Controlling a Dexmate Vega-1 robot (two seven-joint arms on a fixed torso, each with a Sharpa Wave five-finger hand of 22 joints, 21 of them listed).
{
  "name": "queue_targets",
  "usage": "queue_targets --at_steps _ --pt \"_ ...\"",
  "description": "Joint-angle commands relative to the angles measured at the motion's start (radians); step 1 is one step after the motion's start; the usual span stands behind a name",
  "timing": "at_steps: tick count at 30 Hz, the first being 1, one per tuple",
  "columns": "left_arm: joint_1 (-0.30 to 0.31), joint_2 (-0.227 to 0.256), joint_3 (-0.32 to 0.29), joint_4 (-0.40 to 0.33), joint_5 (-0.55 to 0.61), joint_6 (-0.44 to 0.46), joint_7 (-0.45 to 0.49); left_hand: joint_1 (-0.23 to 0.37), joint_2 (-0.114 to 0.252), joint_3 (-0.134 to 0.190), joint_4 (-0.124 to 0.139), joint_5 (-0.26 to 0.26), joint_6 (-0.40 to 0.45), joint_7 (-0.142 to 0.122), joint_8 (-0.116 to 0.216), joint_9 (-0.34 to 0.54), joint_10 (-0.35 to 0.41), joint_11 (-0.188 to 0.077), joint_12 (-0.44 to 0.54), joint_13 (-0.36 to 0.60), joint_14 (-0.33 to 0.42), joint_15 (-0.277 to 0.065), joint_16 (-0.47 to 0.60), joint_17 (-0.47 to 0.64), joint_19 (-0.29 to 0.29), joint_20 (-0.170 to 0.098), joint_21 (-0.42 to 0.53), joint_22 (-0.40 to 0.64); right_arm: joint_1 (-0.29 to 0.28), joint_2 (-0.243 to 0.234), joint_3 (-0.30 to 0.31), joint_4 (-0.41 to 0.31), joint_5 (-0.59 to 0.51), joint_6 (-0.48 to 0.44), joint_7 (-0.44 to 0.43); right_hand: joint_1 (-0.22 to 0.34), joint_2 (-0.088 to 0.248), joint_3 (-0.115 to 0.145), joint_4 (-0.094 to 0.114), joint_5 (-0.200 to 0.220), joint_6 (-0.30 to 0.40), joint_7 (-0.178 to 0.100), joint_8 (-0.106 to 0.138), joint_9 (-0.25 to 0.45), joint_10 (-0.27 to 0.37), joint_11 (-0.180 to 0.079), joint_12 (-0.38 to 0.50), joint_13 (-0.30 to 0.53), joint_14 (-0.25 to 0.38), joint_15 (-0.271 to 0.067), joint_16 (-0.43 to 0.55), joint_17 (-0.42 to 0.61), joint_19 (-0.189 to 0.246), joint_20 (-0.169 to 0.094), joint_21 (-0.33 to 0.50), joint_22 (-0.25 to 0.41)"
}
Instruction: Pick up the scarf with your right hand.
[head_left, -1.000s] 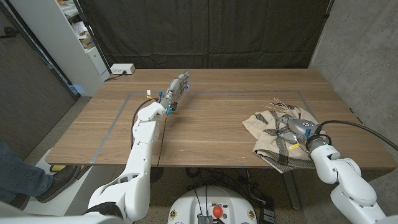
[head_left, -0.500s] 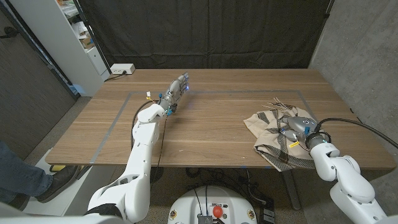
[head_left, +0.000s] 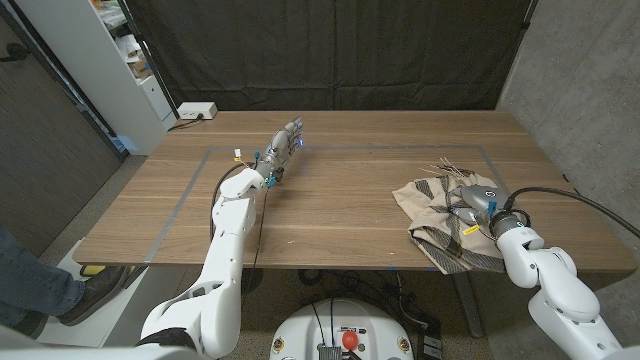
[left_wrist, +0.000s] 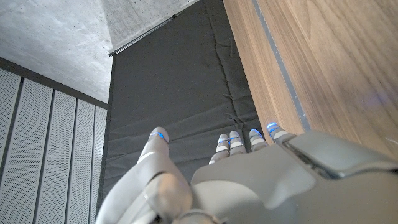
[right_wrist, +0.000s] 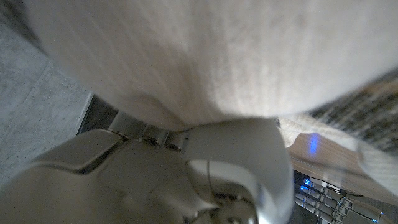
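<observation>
Black curtain behind the wooden tabletop (head_left: 340, 200). From the head, the scarf (head_left: 440, 225) lies bunched near my right edge, my right hand (head_left: 473, 203) on it, ready to gather cloth; it has closed further. At my right wrist, fabric hides the fingers: grip unclear. My left hand (head_left: 283, 145) waits far off, fingers straight, empty

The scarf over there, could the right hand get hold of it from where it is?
Probably yes. The right hand already sits on the scarf, and the wrist view shows cloth pressed against it. Nothing lies between them; a firm hold isn't visible.
</observation>
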Motion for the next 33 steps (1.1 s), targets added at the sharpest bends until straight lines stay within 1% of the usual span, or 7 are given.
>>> queue_targets --at_steps 1,8,12,24,29,30,33 --pt "-0.006 0.000 -0.008 0.013 -0.006 -0.008 0.000 -0.001 0.010 -0.005 -0.001 -0.001 -0.002 -0.001 0.004 0.005 -0.003 -0.004 0.000 0.001 0.007 0.004 0.006 0.005 -0.080 0.009 0.004 0.005 0.016 0.003 -0.006 -0.001 0.001 -0.001 -0.018 0.041 0.019 -0.001 -0.001 -0.009 0.009 0.008 0.026 0.042 -0.008 -0.007 0.061 0.082 0.006 -0.141 0.014 0.067 -0.009 -0.020 0.032 0.025" --pt "-0.024 0.006 -0.011 0.041 -0.004 -0.011 -0.010 -0.001 0.010 -0.005 -0.001 -0.001 0.000 -0.001 0.004 0.005 -0.002 -0.004 0.001 0.001 0.007 0.004 0.006 0.006 -0.079 0.010 0.005 0.005 0.017 0.012 -0.007 -0.016 -0.008 -0.013 -0.030 0.078 0.036 0.004 0.001 -0.025 0.006 0.006 0.051 0.090 -0.017 -0.019 0.136 0.186 0.019 -0.146 0.026 0.148 -0.025 -0.027 0.079 0.061" --pt "-0.034 0.005 -0.016 0.061 -0.010 -0.021 -0.019 -0.001 0.011 -0.005 -0.001 -0.001 0.000 0.000 0.004 0.005 -0.003 -0.005 0.000 0.001 0.006 0.004 0.006 0.006 -0.079 0.011 0.005 0.005 0.010 0.018 -0.002 -0.033 -0.012 -0.021 -0.033 0.086 0.042 0.006 0.003 -0.029 0.007 0.006 0.057 0.099 -0.022 -0.020 0.155 0.215 0.020 -0.146 0.022 0.168 -0.029 -0.030 0.090 0.066" --pt "-0.056 0.011 -0.025 0.093 -0.005 -0.035 -0.037 -0.001 0.011 -0.005 -0.001 -0.001 0.002 0.001 0.005 0.005 -0.001 -0.004 0.001 0.001 0.008 0.003 0.007 0.006 -0.079 0.014 0.005 0.005 -0.014 0.043 0.016 -0.086 -0.031 -0.040 -0.048 0.089 0.050 0.008 0.010 -0.037 0.013 0.007 0.066 0.108 -0.028 -0.021 0.185 0.263 0.025 -0.146 0.015 0.200 -0.038 -0.033 0.112 0.076" --pt "-0.067 0.014 -0.031 0.110 -0.007 -0.041 -0.045 -0.001 0.011 -0.005 -0.001 -0.001 0.004 0.000 0.005 0.005 -0.001 -0.003 0.001 0.002 0.008 0.004 0.006 0.006 -0.079 0.015 0.005 0.005 -0.019 0.051 0.022 -0.109 -0.046 -0.045 -0.050 0.094 0.049 0.009 0.009 -0.039 0.020 0.008 0.070 0.111 -0.028 -0.022 0.194 0.278 0.028 -0.147 0.014 0.213 -0.040 -0.033 0.120 0.080" --pt "-0.068 0.013 -0.032 0.112 -0.007 -0.043 -0.043 -0.001 0.011 -0.005 -0.001 -0.001 0.003 0.000 0.005 0.005 -0.002 -0.002 0.001 0.002 0.007 0.004 0.006 0.006 -0.079 0.015 0.005 0.005 -0.020 0.052 0.022 -0.113 -0.050 -0.046 -0.050 0.101 0.045 0.010 0.004 -0.039 0.018 0.008 0.072 0.113 -0.029 -0.023 0.198 0.284 0.028 -0.148 0.014 0.219 -0.042 -0.035 0.123 0.082" --pt "-0.077 0.015 -0.035 0.128 -0.005 -0.050 -0.047 -0.001 0.011 -0.005 -0.001 -0.001 0.003 0.000 0.005 0.005 -0.001 -0.003 0.001 0.002 0.008 0.005 0.006 0.006 -0.079 0.015 0.005 0.005 -0.022 0.056 0.024 -0.124 -0.055 -0.045 -0.047 0.108 0.045 0.012 0.002 -0.039 0.016 0.003 0.074 0.118 -0.030 -0.024 0.204 0.296 0.028 -0.148 0.013 0.228 -0.044 -0.036 0.130 0.085"
